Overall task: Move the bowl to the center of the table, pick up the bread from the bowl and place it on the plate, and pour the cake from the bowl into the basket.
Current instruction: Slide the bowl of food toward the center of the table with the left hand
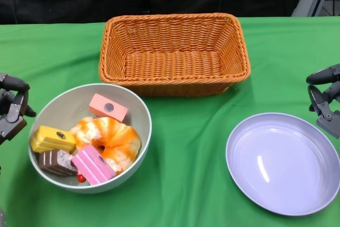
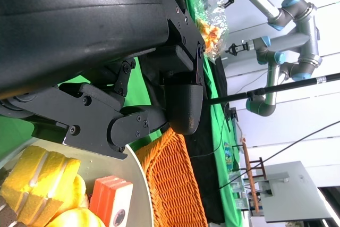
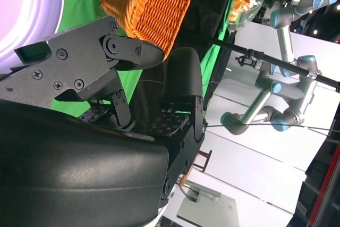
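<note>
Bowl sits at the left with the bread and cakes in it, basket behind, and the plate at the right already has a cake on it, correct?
Not quite: the plate holds nothing, as the head view shows. The rest stands: bowl left with bread and cakes, basket behind.

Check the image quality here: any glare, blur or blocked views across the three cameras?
Head view: sharp and evenly lit, one small glare streak on the plate, soft shadow under the bowl. Right wrist view: the right hand fills most of the frame; basket in focus. Left wrist view: the left hand blocks much; bright background.
</note>
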`<state>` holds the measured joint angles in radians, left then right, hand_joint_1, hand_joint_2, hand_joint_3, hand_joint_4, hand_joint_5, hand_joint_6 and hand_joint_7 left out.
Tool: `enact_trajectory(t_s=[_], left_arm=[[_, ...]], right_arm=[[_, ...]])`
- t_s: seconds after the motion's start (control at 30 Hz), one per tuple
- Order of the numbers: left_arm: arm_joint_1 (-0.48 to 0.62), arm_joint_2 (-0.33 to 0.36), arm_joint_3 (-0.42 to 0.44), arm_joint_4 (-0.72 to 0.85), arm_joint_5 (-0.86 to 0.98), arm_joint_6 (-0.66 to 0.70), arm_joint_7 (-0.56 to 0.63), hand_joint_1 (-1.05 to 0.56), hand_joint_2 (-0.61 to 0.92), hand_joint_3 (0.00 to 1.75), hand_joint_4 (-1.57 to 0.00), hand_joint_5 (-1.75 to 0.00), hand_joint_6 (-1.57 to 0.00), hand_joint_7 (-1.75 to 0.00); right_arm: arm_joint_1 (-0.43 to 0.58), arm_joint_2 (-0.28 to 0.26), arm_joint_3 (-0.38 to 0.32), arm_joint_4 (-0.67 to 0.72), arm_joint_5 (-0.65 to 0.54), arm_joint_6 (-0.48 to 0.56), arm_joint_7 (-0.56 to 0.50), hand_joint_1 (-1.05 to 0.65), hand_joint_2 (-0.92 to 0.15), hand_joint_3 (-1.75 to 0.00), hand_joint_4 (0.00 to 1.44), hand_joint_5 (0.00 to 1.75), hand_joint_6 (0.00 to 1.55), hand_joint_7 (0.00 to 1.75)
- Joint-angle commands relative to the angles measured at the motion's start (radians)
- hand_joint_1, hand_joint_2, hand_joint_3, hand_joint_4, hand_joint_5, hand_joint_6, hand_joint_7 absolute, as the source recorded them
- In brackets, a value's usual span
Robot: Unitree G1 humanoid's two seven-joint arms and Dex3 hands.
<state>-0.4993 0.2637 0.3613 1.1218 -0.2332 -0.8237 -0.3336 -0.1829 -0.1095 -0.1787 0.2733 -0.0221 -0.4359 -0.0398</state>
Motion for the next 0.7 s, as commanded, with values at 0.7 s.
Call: enact_trajectory(t_s=[0.7], left_arm=[[0.003, 0.039, -0.013, -0.010, 0.041, 0.025, 0.065, -0.19, 0.79, 0.66, -0.68, -1.72, -0.63, -1.34]], right_arm=[[0.004, -0.016, -0.003, 0.003, -0.006, -0.021, -0.005, -0.13, -0.73, -0.59, 0.72, 1.58, 0.67, 1.24]])
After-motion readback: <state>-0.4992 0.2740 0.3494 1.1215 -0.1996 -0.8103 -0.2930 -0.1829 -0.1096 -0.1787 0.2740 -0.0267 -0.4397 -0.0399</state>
